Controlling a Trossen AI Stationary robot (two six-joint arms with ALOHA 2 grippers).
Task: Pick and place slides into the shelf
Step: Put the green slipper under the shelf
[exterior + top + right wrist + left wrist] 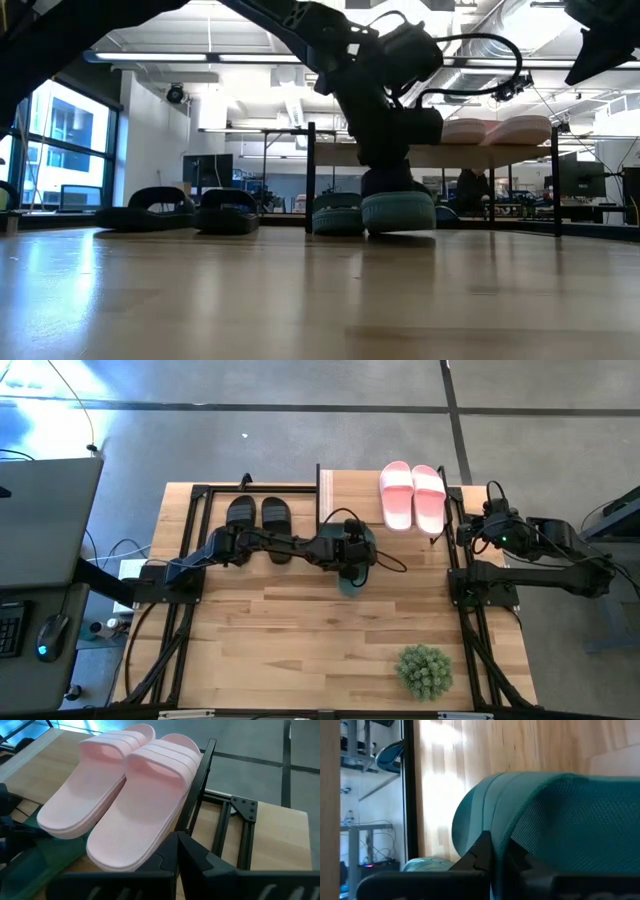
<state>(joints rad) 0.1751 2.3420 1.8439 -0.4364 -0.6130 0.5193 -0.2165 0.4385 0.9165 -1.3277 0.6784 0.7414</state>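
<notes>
Left gripper (pixel 352 555) clamping green slide (pixel 398 210), pink slides (pixel 412 495) atop shelf (pixel 350 485)

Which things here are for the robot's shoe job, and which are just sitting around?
For the job: pink slides on top of the shelf; black slides on the table; green slides, one under the left claw.

Just sitting around: spiky plant; keyboard and mouse off to the side.

Left gripper (pixel 352 555) hides most of the green slide (pixel 352 582) in the high view; its fingertips hidden; second green slide (pixel 337 216) half behind the first in the low view; pink slides (pixel 120 800) cut by right wrist fingers.
</notes>
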